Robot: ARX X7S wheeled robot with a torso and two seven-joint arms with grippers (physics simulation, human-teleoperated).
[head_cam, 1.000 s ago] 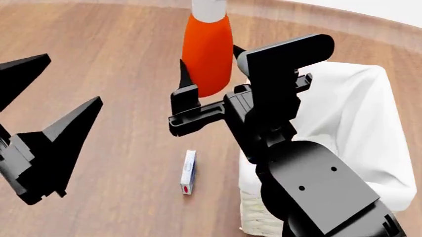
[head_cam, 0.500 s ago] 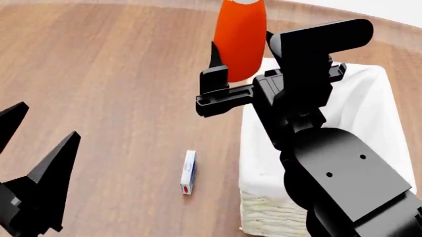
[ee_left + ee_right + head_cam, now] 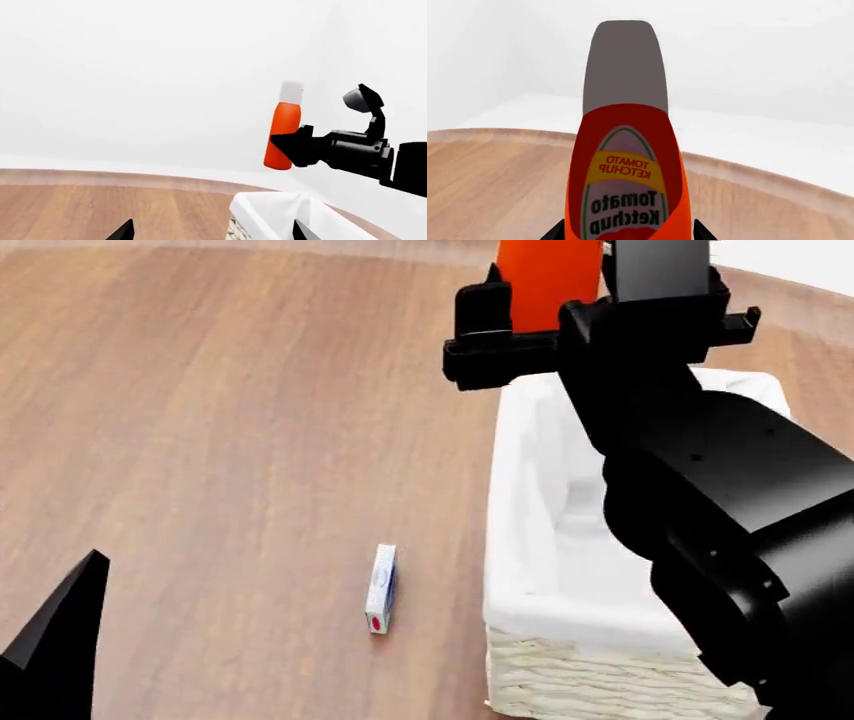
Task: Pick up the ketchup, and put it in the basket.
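Right gripper [image 3: 550,325] grasping upright ketchup [image 3: 547,280], raised above basket [image 3: 527,540] far end

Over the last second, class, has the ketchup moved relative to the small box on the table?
Yes. The ketchup, held in the right claw, moved right and farther away from the small box, reaching the basket.

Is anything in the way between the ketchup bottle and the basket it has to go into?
Nothing visible blocks it. The right end effector holds the ketchup bottle upright in the air, above the far end of the basket. The basket's open top shows only white cloth inside. The small box lies on the table beside the basket, off the path.
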